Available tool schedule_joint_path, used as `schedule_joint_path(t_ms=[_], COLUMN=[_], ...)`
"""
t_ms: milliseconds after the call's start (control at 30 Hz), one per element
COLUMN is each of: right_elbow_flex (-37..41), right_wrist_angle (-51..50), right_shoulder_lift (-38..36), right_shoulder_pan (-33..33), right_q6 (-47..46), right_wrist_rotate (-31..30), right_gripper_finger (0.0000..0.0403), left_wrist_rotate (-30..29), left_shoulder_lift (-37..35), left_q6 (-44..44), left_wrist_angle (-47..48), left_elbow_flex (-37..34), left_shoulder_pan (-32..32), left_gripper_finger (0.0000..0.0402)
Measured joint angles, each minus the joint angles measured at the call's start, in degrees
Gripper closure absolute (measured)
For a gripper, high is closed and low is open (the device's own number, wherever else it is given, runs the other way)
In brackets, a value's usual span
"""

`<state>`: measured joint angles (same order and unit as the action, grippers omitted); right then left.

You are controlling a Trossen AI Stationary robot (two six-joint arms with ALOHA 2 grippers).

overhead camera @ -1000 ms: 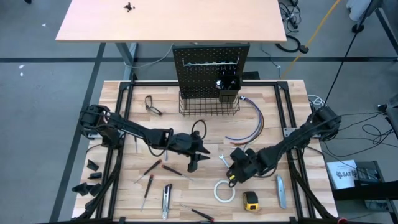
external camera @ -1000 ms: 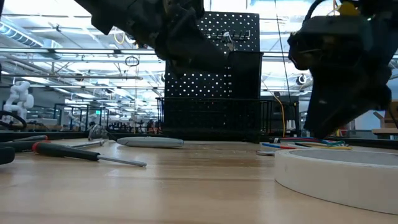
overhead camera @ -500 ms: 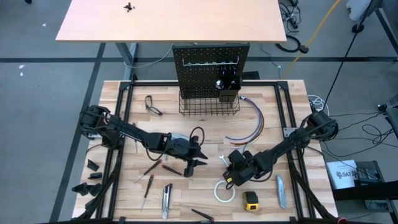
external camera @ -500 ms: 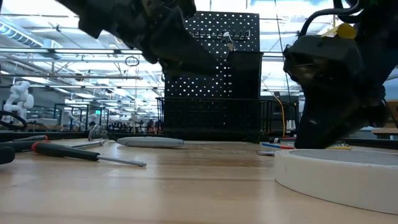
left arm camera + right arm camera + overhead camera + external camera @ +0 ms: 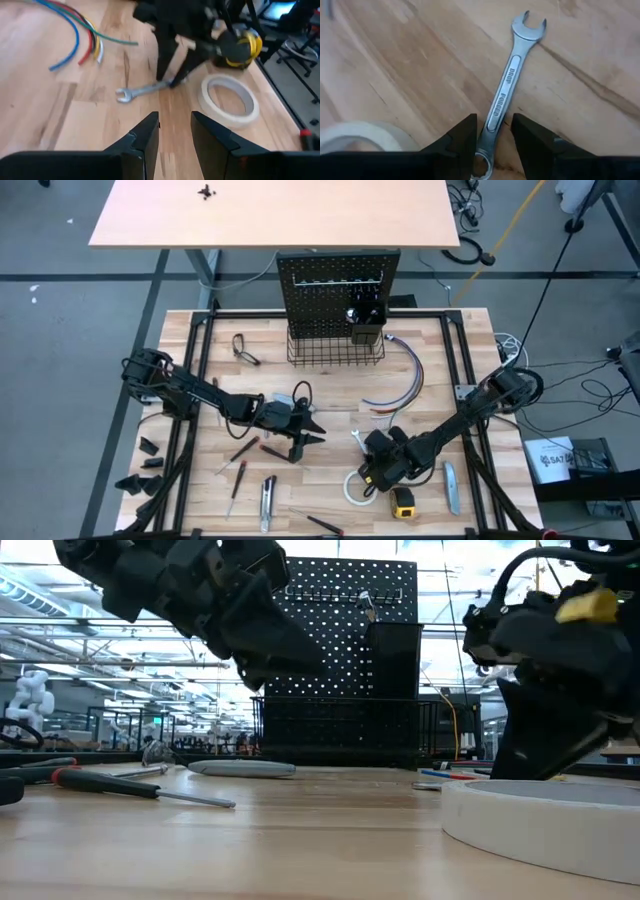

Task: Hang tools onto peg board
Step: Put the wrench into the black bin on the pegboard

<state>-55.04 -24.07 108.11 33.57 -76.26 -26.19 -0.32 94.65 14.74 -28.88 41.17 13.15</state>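
**Right arm drops onto the wrench while the left arm backs away**

Toward the left of the desk, red-and-black screwdrivers point(image 5: 245, 448) lie untouched near the front edge. The left gripper point(image 5: 303, 437) has pulled back from mid-desk toward the left and hangs above the wood, its fingers point(image 5: 145, 137) narrowly parted with nothing between them.

At the middle of the rear edge, the peg board point(image 5: 338, 285) stands upright, well apart from both arms.

Right of centre, the right gripper point(image 5: 368, 463) has lowered straight down over the silver wrench point(image 5: 509, 97), which lies flat on the desk beside the white tape roll point(image 5: 360, 488). Its fingers point(image 5: 460, 140) have narrowed and now straddle the shank near the ring end; whether they already pinch it cannot be told. The wrench is therefore likely the next tool bound for a hook, though it has not left the desk.
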Motion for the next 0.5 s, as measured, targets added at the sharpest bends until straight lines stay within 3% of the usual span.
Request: schedule_joint_path(t_ms=[167,300,433,500], right_elbow_flex=[-7.3,-8.7,-8.7,-8.6], right_wrist_angle=[-11.9,-11.2,-10.3,-10.1], right_shoulder_lift=[4.4,6.0,6.2,5.7], right_shoulder_pan=[0.8,0.8,0.8,0.7], right_q6=[5.6,9.5,6.1,4.4], right_wrist_rotate=[-3.8,-4.6,-4.4,-3.9], right_gripper_finger=[0.0306,0.0341,0.0381,0.0382], left_wrist_rotate=[-0.2,-1.5,-1.7,-1.7], left_shoulder_lift=[0.0,-0.1,-0.1,-0.1], left_q6=[0.0,0.0,0.0,0.0], left_wrist_angle=[-0.8,-0.8,-1.4,-2.8], left_elbow_flex=[0.0,0.0,0.0,0.0], left_shoulder_pan=[0.0,0.0,0.0,0.0], left_gripper_finger=[0.0285,0.0285,0.0285,0.0285])
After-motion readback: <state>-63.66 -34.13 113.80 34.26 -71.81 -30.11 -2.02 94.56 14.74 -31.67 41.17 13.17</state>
